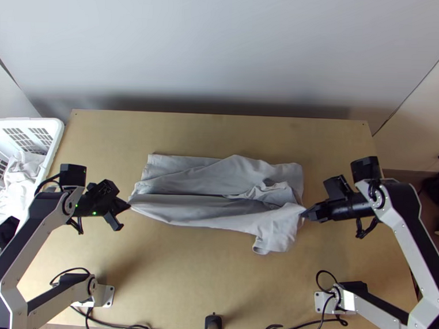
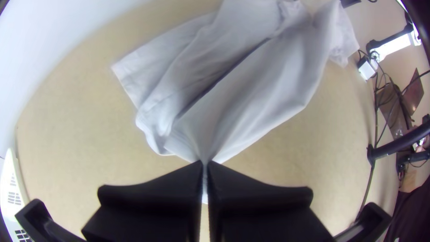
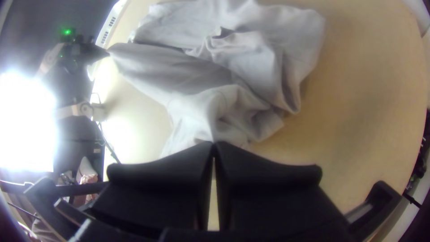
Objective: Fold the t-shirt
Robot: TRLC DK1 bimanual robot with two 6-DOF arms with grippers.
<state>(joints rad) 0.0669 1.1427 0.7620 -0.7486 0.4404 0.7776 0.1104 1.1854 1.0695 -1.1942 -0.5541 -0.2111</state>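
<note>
Pinching the t-shirt (image 1: 209,212), my left gripper (image 2: 205,165) and right gripper (image 3: 214,145) could yank it crooked to the worktop's (image 1: 187,273) near edge, tugging unevenly.

Reads as robotics lab: two robot arms (image 1: 414,226) stand at wooden table (image 1: 181,278), black cables (image 1: 121,326) trail along near edge, plain wall (image 1: 223,49) behind.

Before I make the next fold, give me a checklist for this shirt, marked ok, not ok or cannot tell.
1. Left gripper closed on the shirt: ok.
2. Right gripper closed on the shirt: ok.
3. Shirt smooth: not ok, it is creased and bunched toward the right gripper.
4. Shirt within the edges of the table: ok.
5. Basket apart from the shirt: ok.
6. Hidden layers flat: cannot tell.
</note>
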